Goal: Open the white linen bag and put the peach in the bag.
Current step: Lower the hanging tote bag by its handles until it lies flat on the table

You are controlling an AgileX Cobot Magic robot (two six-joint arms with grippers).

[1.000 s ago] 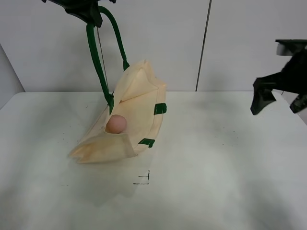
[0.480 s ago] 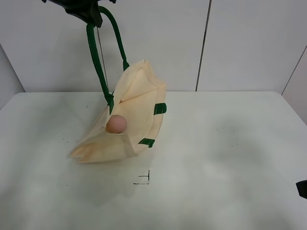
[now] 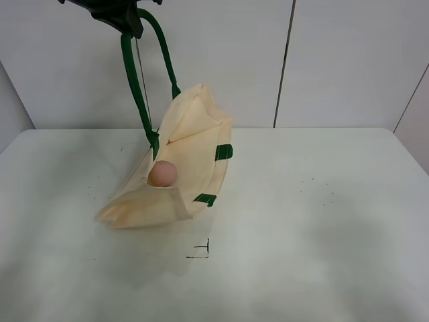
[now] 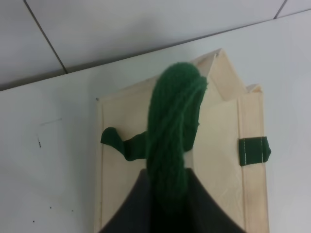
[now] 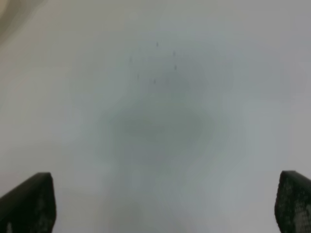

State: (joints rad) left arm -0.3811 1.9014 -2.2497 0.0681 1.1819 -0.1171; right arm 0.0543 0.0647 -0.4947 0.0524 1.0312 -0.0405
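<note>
The white linen bag point(image 3: 181, 168) hangs tilted by its dark green handle point(image 3: 132, 74), its lower end resting on the table. My left gripper point(image 3: 120, 17) at the top left is shut on that handle and holds it up. The peach point(image 3: 161, 173) sits in the bag's open mouth, partly showing. In the left wrist view the green handle point(image 4: 172, 141) runs from the jaws down to the cream bag point(image 4: 218, 160); the peach is hidden there. My right gripper point(image 5: 165, 213) is open over bare table, its two fingertips point(image 5: 29, 204) far apart. It is out of the exterior high view.
The white table point(image 3: 322, 221) has a small black corner mark point(image 3: 201, 251) in front of the bag and some dark specks. A grey wall with a vertical seam point(image 3: 285, 64) stands behind the table.
My right arm has dropped out of the exterior high view, from the upper right edge down past the lower right corner. The bag, peach and left gripper have not moved.
</note>
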